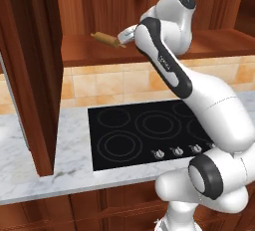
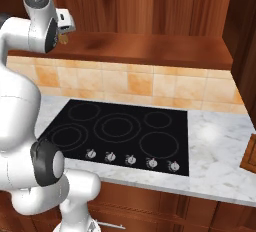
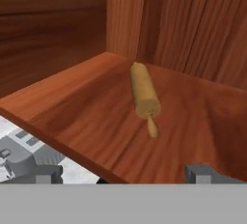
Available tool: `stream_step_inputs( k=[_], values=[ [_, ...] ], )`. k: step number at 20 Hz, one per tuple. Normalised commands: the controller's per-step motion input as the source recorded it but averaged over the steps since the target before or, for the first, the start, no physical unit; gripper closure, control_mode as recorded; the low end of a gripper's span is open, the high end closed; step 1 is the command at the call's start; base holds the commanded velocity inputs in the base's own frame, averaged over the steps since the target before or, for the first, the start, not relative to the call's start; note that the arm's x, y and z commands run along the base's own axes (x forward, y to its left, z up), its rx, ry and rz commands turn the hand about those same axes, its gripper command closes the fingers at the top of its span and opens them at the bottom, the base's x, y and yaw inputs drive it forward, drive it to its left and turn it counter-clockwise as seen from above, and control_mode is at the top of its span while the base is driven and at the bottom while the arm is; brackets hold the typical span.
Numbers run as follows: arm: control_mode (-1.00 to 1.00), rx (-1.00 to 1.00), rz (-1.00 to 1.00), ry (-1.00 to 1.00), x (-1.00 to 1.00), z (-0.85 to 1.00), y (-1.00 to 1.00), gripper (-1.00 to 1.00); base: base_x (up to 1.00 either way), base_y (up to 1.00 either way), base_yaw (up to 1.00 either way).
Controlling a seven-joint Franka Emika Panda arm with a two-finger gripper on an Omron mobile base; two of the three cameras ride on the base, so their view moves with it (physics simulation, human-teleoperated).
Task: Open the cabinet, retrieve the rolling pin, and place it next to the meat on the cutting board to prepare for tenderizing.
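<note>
The rolling pin (image 3: pixel 144 96) lies flat on the bottom shelf of the open cabinet (image 1: pixel 30 75), its light-tan barrel pointing from the shelf's front toward the back corner, with one thin handle sticking out toward the camera in the hand view. In the left base view the rolling pin (image 1: pixel 106 39) rests on the same reddish-brown shelf, near the shelf's left end and just left of the robot's hand. The gripper (image 3: pixel 124 174) is level with the shelf's front edge, a little short of the pin and not touching it; its two dark fingertips (image 3: pixel 201 174) are spread wide apart with nothing between them. The cabinet door stands swung open at the left of the left base view, hanging down past the shelf to the marble counter (image 1: pixel 69 170). Below the shelf runs a band of tan tile backsplash (image 2: pixel 130 83), and beneath that the black glass stovetop (image 2: pixel 120 131) is set into the counter, with a row of small knobs (image 2: pixel 130 159) along its front edge.
</note>
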Motion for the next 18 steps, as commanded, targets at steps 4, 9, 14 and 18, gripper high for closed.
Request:
stream_step_inputs(
  k=[4, 9, 14, 18],
  values=[
    [-1.00, 0.00, 0.00, 0.00, 0.20, -0.14, 0.26, -1.00, 0.00, 0.00, 0.00],
    [-1.00, 0.00, 0.00, 0.03, 0.52, -0.06, 0.02, -1.00, 0.00, 0.00, 0.00],
    [-1.00, 0.00, 0.00, 0.01, 0.48, -0.04, 0.00, -1.00, 0.00, 0.00, 0.00],
    [-1.00, 0.00, 0.00, 0.00, 0.34, -0.07, 0.01, -1.00, 0.00, 0.00, 0.00]
  ],
)
